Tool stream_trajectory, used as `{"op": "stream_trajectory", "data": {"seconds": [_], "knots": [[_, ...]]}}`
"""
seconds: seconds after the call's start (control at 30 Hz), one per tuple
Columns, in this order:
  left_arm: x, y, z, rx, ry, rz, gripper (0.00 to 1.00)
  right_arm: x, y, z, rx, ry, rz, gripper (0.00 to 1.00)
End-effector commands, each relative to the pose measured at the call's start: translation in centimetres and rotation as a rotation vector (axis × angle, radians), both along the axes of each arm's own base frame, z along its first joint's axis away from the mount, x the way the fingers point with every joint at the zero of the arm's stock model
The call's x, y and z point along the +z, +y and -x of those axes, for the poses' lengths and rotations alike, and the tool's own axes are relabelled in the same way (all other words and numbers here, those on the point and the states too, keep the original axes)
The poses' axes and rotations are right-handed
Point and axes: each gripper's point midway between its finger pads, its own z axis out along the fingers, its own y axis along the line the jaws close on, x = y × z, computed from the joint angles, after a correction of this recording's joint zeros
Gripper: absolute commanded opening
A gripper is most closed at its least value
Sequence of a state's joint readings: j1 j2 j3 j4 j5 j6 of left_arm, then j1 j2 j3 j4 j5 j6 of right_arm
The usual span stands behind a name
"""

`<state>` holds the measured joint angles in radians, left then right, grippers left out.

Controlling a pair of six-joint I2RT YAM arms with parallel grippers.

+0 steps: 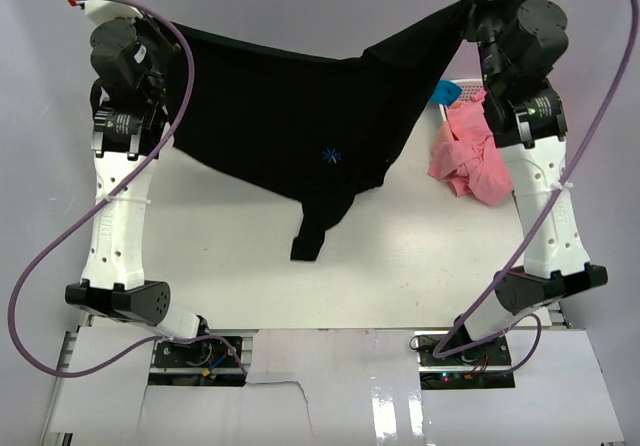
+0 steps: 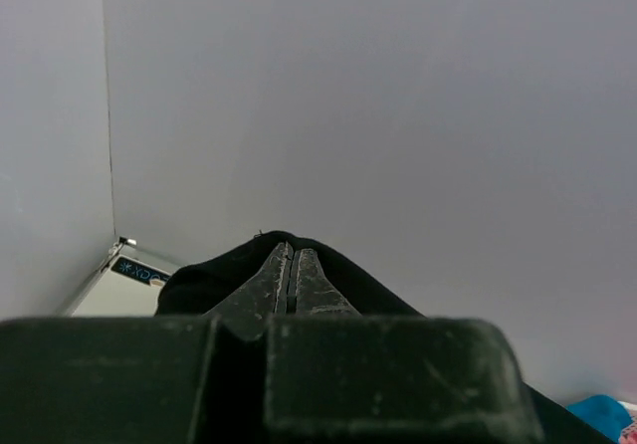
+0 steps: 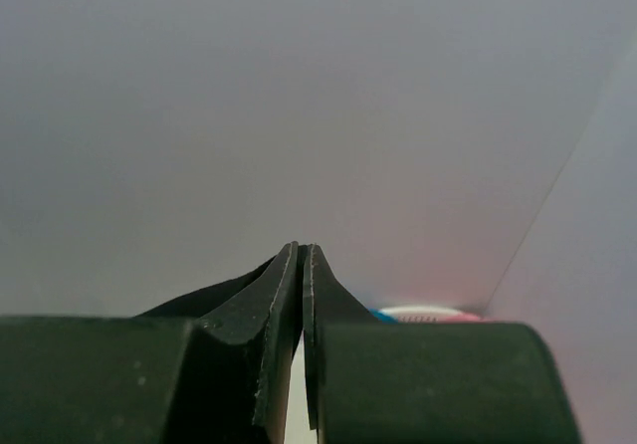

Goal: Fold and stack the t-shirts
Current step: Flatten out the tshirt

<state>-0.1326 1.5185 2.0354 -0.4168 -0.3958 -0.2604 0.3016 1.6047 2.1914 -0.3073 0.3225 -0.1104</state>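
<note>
While L jaws and R jaws are each pinched tight on a top end, black t-shirt [image 1: 290, 116] hangs stretched btwn both arms over tabletop [image 1: 400, 266], w/ pink t-shirts [image 1: 468, 156] heaped right, beside R arm.

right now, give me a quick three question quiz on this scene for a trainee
1. What holds the black t-shirt? A) one gripper B) both grippers C) nothing
2. True or false: it lies folded flat on the table.
3. Fill in: the crumpled pink t-shirts lie beside the ___ arm.
Key: 1 B, left gripper and right gripper both shut on it. 2 false, it hangs stretched between them. 3 right.
</note>
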Motion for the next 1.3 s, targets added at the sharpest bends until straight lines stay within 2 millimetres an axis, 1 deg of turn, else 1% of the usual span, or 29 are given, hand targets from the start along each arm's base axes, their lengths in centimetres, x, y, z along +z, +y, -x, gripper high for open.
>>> {"op": "stream_trajectory", "data": {"seconds": [0.0, 0.07, 0.13, 0.23, 0.27, 0.3, 0.33, 0.4, 0.43, 0.47, 0.5, 0.53, 0.57, 0.63, 0.67, 0.73, 0.8, 0.83, 0.87, 0.93, 0.97, 1.0, 1.03, 1.1, 1.13, 1.17, 1.2, 1.23, 1.27], "knots": [[4.9, 1.4, 4.0, 0.032, -0.144, 0.022, 0.0, 9.1, -3.4, 6.2, -0.083, -0.326, -0.091, 0.08], [5.6, 1.8, 4.7, 0.044, -0.163, 0.021, 0.0, 9.5, -3.6, 7.3, -0.076, -0.342, -0.094, 0.08], [6.0, 2.1, 6.0, 0.057, -0.178, 0.036, 0.0, 10.4, -4.2, 9.2, -0.073, -0.37, -0.102, 0.08], [6.7, 3.1, 9.0, 0.089, -0.239, 0.058, 0.0, 12.3, -4.8, 12.5, -0.056, -0.451, -0.117, 0.08], [7.6, 3.3, 10.1, 0.096, -0.28, 0.065, 0.0, 13.3, -5.3, 14.6, -0.05, -0.49, -0.128, 0.08], [8.0, 3.8, 11.1, 0.119, -0.297, 0.074, 0.0, 14.1, -5.4, 15.7, -0.038, -0.517, -0.129, 0.08], [9.1, 4.2, 12.4, 0.131, -0.325, 0.075, 0.0, 14.9, -5.8, 17.0, -0.036, -0.544, -0.136, 0.08], [9.0, 4.6, 13.1, 0.154, -0.3, 0.078, 0.0, 16.8, -6.5, 20.3, -0.019, -0.612, -0.147, 0.08], [8.9, 4.6, 13.4, 0.154, -0.292, 0.081, 0.0, 17.3, -6.6, 21.3, -0.013, -0.633, -0.147, 0.08], [8.3, 4.7, 13.7, 0.155, -0.274, 0.084, 0.0, 17.9, -6.8, 22.9, 0.002, -0.662, -0.147, 0.08], [7.6, 4.7, 13.7, 0.153, -0.261, 0.088, 0.0, 18.2, -6.8, 23.7, 0.012, -0.677, -0.145, 0.08], [5.2, 4.5, 12.6, 0.153, -0.215, 0.094, 0.0, 18.3, -6.8, 24.2, 0.023, -0.685, -0.151, 0.08], [4.7, 4.6, 13.6, 0.15, -0.222, 0.103, 0.0, 18.6, -6.8, 25.4, 0.041, -0.704, -0.149, 0.08], [2.5, 4.6, 13.4, 0.151, -0.194, 0.114, 0.0, 18.2, -6.6, 25.8, 0.059, -0.699, -0.146, 0.08], [0.6, 4.4, 13.2, 0.147, -0.165, 0.124, 0.0, 18.2, -6.7, 26.9, 0.071, -0.712, -0.148, 0.08], [-0.9, 4.4, 13.4, 0.146, -0.148, 0.138, 0.0, 17.9, -6.7, 27.5, 0.084, -0.708, -0.144, 0.08], [-1.7, 4.2, 14.2, 0.125, -0.156, 0.167, 0.0, 17.7, -6.8, 29.8, 0.112, -0.73, -0.139, 0.08], [-1.8, 4.2, 14.6, 0.123, -0.162, 0.177, 0.0, 17.7, -6.7, 29.8, 0.124, -0.731, -0.139, 0.08], [-1.5, 4.0, 15.0, 0.106, -0.177, 0.182, 0.0, 18.0, -6.8, 31.7, 0.145, -0.761, -0.134, 0.08], [-0.5, 3.9, 16.6, 0.09, -0.222, 0.204, 0.0, 18.4, -6.8, 33.7, 0.175, -0.788, -0.135, 0.08], [0.0, 3.8, 17.2, 0.075, -0.241, 0.21, 0.0, 18.8, -6.9, 35.8, 0.203, -0.823, -0.128, 0.08], [0.7, 3.6, 17.9, 0.06, -0.267, 0.214, 0.0, 18.9, -6.9, 36.8, 0.22, -0.839, -0.134, 0.08], [1.8, 3.4, 19.2, 0.036, -0.307, 0.216, 0.0, 19.0, -7.2, 38.4, 0.23, -0.859, -0.136, 0.08], [3.0, 3.3, 20.7, 0.015, -0.349, 0.226, 0.0, 19.3, -7.5, 40.6, 0.251, -0.894, -0.137, 0.08], [4.1, 3.4, 22.3, 0.003, -0.389, 0.229, 0.0, 19.3, -7.7, 41.7, 0.256, -0.909, -0.14, 0.08], [4.6, 3.2, 23.1, -0.013, -0.407, 0.229, 0.0, 19.2, -8.0, 43.6, 0.271, -0.939, -0.137, 0.08], [5.0, 3.2, 23.9, -0.019, -0.426, 0.231, 0.0, 19.1, -8.1, 44.4, 0.281, -0.949, -0.138, 0.08], [5.8, 3.4, 25.7, -0.026, -0.463, 0.234, 0.0, 18.8, -8.5, 46.5, 0.292, -0.978, -0.147, 0.08], [6.0, 3.4, 26.4, -0.033, -0.478, 0.233, 0.0, 18.7, -8.7, 47.3, 0.3, -0.99, -0.151, 0.08]]}}
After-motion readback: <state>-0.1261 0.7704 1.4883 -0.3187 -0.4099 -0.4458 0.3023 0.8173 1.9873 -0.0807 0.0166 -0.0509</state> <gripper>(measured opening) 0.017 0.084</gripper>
